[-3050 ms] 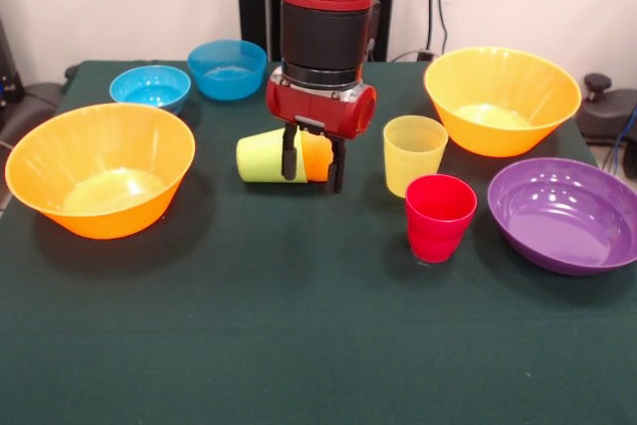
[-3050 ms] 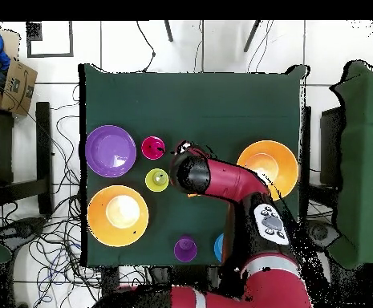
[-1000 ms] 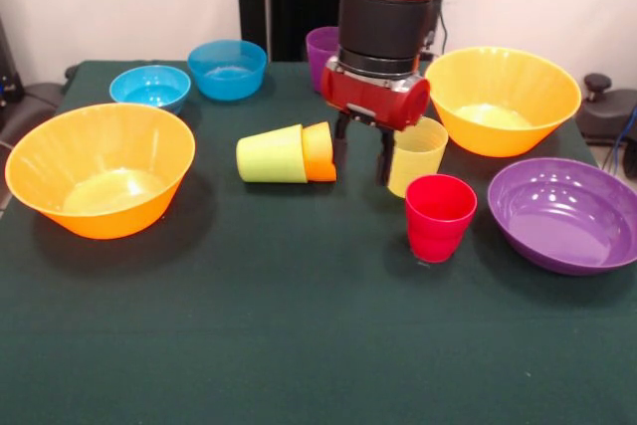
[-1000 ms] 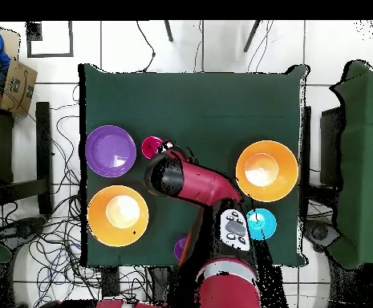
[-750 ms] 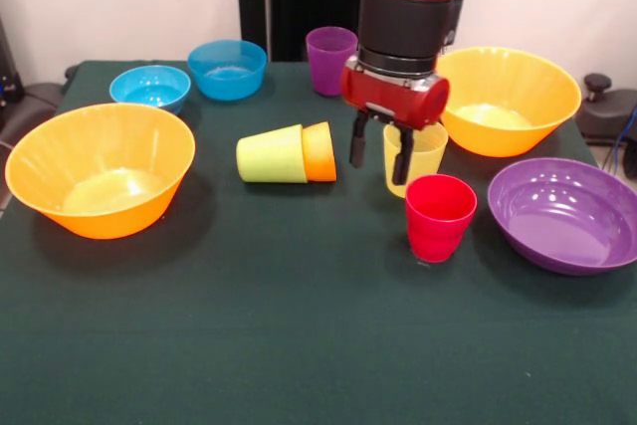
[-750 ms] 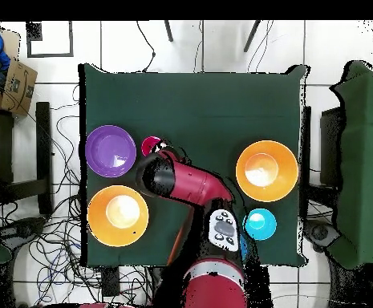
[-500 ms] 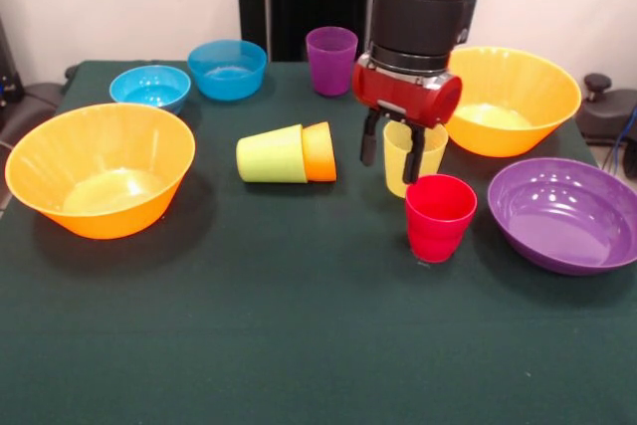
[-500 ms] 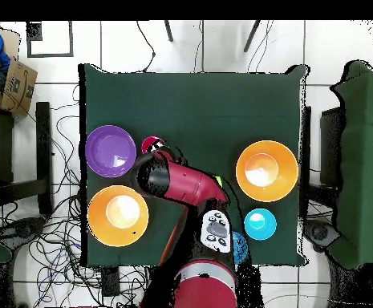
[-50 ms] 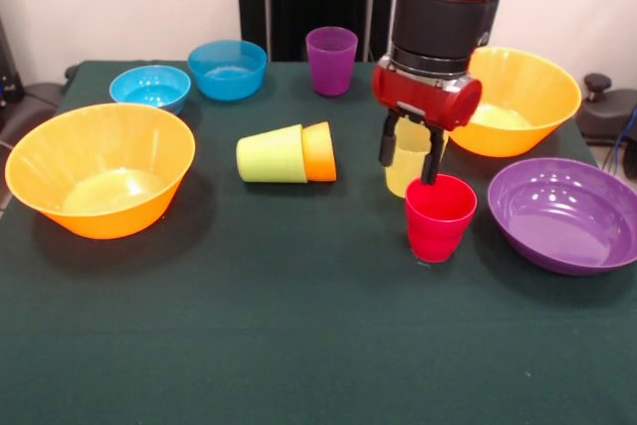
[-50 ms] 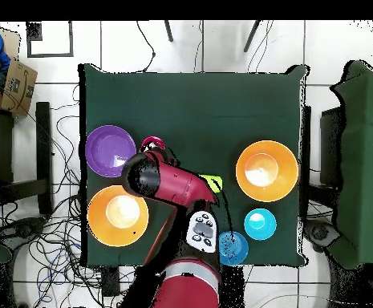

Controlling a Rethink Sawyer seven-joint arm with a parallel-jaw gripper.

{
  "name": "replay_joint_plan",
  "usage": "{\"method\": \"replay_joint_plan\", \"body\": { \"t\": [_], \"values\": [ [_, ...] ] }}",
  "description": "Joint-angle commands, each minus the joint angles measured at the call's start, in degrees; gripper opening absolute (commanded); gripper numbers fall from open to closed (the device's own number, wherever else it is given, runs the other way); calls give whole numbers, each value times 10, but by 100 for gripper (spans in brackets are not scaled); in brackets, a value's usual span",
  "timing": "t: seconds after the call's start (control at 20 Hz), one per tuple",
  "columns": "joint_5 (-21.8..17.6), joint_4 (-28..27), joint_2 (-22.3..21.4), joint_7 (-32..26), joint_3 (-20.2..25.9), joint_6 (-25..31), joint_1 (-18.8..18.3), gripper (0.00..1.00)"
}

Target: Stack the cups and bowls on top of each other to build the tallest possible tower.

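The red cup (image 9: pixel 439 216) stood upright nearest. Just beyond it at 11 o'clock, the gripper (image 9: pixel 409 154) hung with fingers (image 9: pixel 387 142) spread, in front of the yellow cup (image 9: pixel 407 168) without clasping it. The lime-and-orange cups (image 9: pixel 285 153) lay toppled at 9 o'clock.

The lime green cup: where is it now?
In the front view the lime green cup lies on its side mid-table, nested with the orange cup, right of the big orange bowl.

My bowls (image 9: pixel 100 168) and cups (image 9: pixel 438 216) look like glossy, smooth plastic; the yellow cup (image 9: pixel 406 168) is translucent. The table (image 9: pixel 299 345) wears matt green cloth. My arm's red shell (image 9: pixel 426 97) shines.
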Motion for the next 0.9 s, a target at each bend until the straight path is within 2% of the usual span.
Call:
{"method": "replay_joint_plan", "body": {
  "t": [0.05, 0.9],
  "values": [
    [32, -9, 39, 113, 26, -11, 10, 100],
    [40, -26, 73, 109, 24, -41, 9, 100]
  ]
}}
